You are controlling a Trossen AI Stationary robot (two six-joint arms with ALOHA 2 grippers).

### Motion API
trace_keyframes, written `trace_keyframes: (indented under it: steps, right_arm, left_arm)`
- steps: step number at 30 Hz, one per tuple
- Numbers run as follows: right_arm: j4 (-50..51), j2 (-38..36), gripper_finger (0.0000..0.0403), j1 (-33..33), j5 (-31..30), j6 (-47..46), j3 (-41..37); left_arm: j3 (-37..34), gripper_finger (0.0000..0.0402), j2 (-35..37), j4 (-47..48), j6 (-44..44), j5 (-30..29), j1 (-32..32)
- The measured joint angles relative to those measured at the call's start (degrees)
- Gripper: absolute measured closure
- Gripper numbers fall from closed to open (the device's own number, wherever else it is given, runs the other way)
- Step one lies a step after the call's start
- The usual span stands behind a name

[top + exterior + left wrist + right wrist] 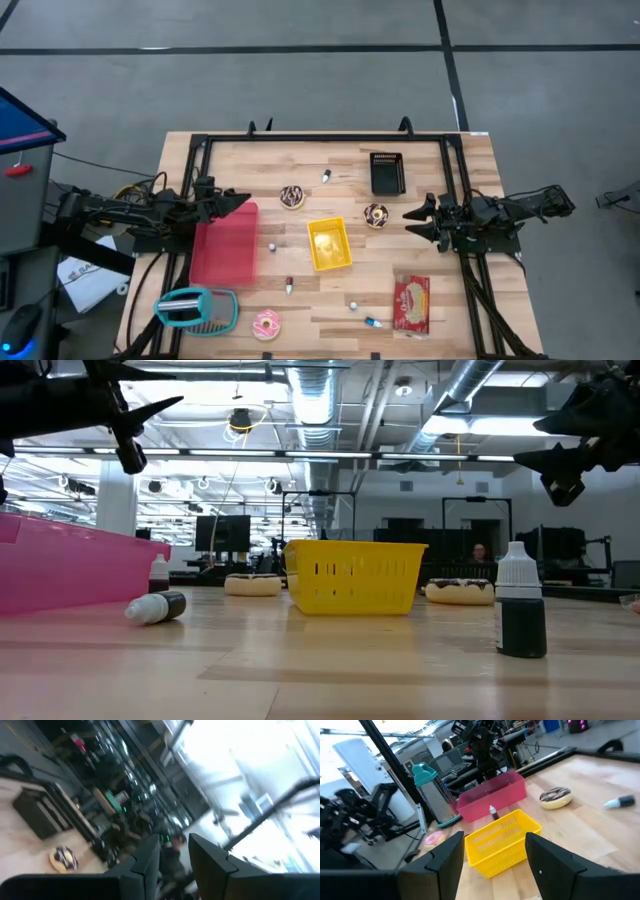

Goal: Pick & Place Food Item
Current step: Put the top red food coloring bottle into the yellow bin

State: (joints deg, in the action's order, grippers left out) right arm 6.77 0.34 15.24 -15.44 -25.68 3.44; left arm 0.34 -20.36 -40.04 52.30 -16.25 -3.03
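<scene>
While the right gripper [412,222] hovers above the table with its fingers spread and empty, nothing is picked yet — the approach looks like the step in hand. Just beside its tips lies the chocolate donut [376,214], with the yellow basket [329,244] beyond it; a descent comes next. The left gripper [243,202] waits, narrowly parted, over the pink bin [224,245].

yellow basket [329,244]; pink bin [223,246]; teal grater [196,308]; red packet [411,302]
</scene>
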Motion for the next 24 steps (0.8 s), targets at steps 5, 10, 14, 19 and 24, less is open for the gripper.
trace_keyframes:
  steps: [5,10,14,19,24]
  right_arm:
    - [-0.7,0.0,0.0200,-1.4,-1.3,2.4,-0.1]
    - [-7.2,0.0,0.0200,-1.7,-2.3,-11.7,-0.3]
    - [-15.8,0.0,0.0200,-2.1,-6.3,-19.7,-0.3]
    - [-29.8,0.0,0.0200,-2.1,-6.8,-20.2,-0.2]
    - [-36.5,0.0,0.0200,-1.1,-5.5,-17.8,-0.1]
  left_arm:
    - [0.0,0.0300,-1.2,-0.4,7.6,-4.9,0.0]
    - [0.0,0.0300,-6.1,-2.5,9.2,-4.8,-1.2]
    - [2.8,0.0300,-12.7,-8.0,6.0,-5.2,-2.9]
    - [9.2,0.0300,-21.6,-15.1,-2.0,-5.2,-3.6]
    - [19.0,0.0290,-30.2,-15.9,-11.9,-3.1,-3.6]
